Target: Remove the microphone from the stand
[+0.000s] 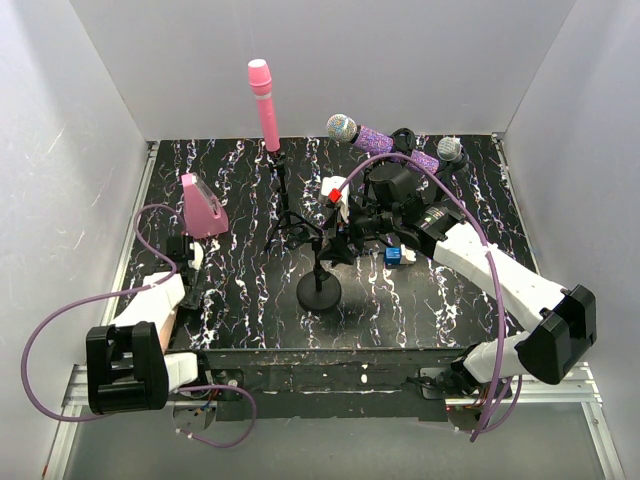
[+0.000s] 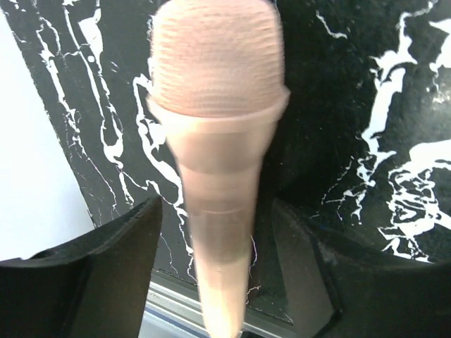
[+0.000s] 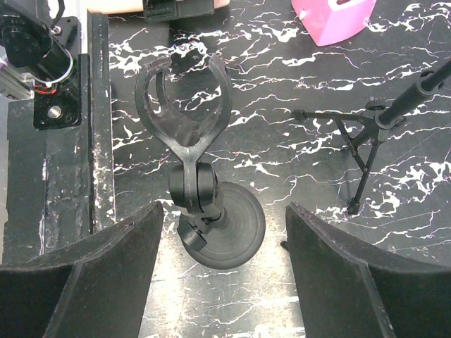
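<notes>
A pale pink microphone lies flat on the table between the fingers of my left gripper, which is open, with a gap on each side of the handle. From above only a strip of it shows at the left of the table, at the left gripper. The black stand with a round base carries an empty forked clip. My right gripper hovers open above that stand, its fingers wide on both sides and holding nothing.
Behind the middle, a second pink microphone sits upright on a tripod stand. A purple glitter microphone and a grey one are at the back right. White walls enclose the black marbled table.
</notes>
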Robot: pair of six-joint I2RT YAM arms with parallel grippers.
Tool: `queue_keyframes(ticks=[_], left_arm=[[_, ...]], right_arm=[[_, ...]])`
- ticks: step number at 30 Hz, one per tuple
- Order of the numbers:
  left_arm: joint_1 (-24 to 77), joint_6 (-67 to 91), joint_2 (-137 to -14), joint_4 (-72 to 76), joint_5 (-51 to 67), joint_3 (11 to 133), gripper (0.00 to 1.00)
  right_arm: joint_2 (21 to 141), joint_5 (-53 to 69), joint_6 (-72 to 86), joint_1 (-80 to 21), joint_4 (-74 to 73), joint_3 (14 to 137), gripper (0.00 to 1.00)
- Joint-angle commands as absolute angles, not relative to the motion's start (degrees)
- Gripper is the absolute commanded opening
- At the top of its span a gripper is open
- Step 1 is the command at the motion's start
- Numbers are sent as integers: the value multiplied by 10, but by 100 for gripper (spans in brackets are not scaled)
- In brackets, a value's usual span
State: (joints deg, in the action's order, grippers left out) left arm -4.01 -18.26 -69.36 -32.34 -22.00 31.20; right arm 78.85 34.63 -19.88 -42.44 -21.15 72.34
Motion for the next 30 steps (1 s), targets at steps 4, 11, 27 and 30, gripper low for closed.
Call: queue_keyframes(ticks=[4, 11, 27, 30], left_arm=[[-43, -191, -687, -311, -182, 316, 76], [-42, -228, -588, -416, -50, 387, 95], [18, -387, -535, -481, 645, 614, 95], [83, -403, -602, -479, 616, 663, 94]], right_arm=[[772, 343, -199, -423, -211, 744, 77], [754, 338, -195, -422, -229, 751, 77], [645, 306, -103, -400, -279, 641, 78], [636, 316, -97, -400, -281, 625, 77]])
